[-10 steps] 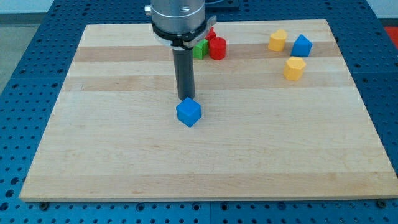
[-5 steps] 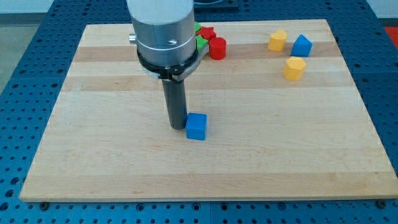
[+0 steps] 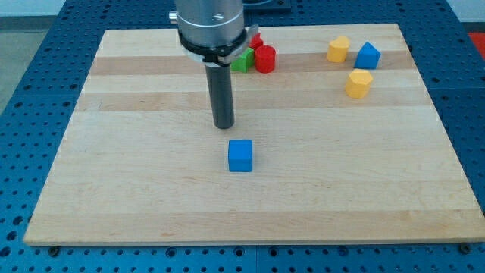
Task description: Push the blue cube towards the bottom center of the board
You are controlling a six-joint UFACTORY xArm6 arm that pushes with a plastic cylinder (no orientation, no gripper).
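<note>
1. Tabletop (image 3: 114, 197): pale wooden board with banded grain, set on a blue perforated base (image 3: 23, 114).

2. Blue cube (image 3: 240, 155): matte, sharp-edged, near the board's middle, well short of the bottom edge; task judged unfinished.

3. My tip (image 3: 223, 126): end of a straight dark rod, apart from the cube, toward the view's top and slightly left. There is no hand on this arm, so nothing is held.
Risk: a push from this offset would likely strike off-centre, spinning the cube or sliding it rightward.

4. Yellow blocks (image 3: 358, 83) and (image 3: 339, 49), with a second blue block (image 3: 368, 55): faceted, top right.

5. Green block (image 3: 242, 61) and red blocks (image 3: 264, 58): clustered top centre, partly hidden by the arm.
</note>
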